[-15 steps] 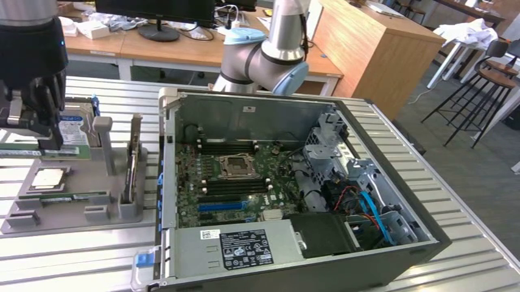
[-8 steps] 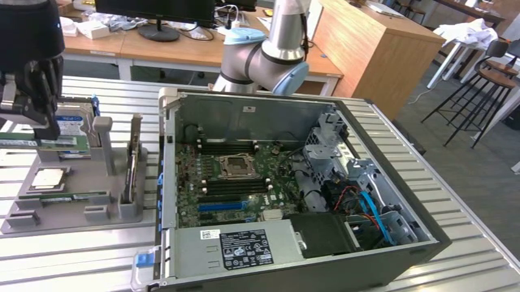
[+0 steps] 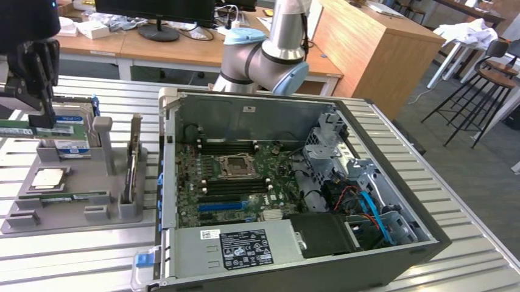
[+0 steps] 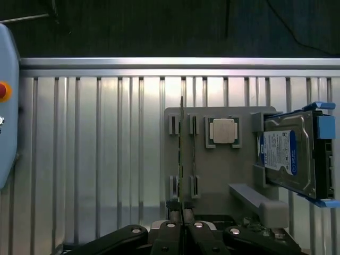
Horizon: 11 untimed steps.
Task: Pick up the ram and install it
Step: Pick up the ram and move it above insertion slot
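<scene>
My gripper (image 3: 39,118) hangs over the grey holder tray (image 3: 81,176) at the exterior view's left, shut on the ram (image 3: 16,129), a slim green stick lifted above the tray. In the wrist view the ram (image 4: 181,154) shows edge-on as a thin line, running out from between the shut fingers of the gripper (image 4: 182,226). A twin green stick (image 4: 194,151) rests in its cradle right beside it and also shows lying in the tray (image 3: 73,196). The motherboard's black memory slots (image 3: 231,146) lie inside the open computer case (image 3: 422,237), well off to the exterior view's right.
The tray also carries a processor chip (image 4: 223,131), a hard drive (image 4: 289,151) in a blue bracket and a tall upright expansion card (image 3: 134,158). The arm's base (image 3: 260,58) stands behind the case. Everything sits on a ribbed metal table (image 4: 106,149).
</scene>
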Available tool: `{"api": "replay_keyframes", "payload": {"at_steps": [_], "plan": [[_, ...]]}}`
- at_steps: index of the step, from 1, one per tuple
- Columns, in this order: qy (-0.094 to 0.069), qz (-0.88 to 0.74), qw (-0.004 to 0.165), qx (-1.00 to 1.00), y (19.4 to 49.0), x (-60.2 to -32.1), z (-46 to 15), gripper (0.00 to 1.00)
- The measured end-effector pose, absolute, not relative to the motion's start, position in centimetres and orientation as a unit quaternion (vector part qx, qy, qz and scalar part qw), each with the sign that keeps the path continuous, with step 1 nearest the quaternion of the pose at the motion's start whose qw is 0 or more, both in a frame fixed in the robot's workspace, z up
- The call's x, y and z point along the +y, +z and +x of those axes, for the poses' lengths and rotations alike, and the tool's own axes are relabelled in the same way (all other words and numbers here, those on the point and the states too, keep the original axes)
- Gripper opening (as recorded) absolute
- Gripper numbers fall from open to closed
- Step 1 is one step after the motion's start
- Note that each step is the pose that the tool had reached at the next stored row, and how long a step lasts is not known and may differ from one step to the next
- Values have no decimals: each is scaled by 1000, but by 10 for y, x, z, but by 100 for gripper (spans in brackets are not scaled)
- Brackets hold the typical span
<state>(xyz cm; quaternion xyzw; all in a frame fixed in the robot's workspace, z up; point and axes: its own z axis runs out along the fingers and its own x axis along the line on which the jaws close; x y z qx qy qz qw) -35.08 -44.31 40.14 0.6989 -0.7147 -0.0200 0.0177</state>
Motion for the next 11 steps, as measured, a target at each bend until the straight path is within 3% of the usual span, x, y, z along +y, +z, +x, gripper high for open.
{"api": "replay_keyframes", "payload": {"at_steps": [11], "plan": [[-20, 699, 18, -715, 415, -443, -351, 11]]}}
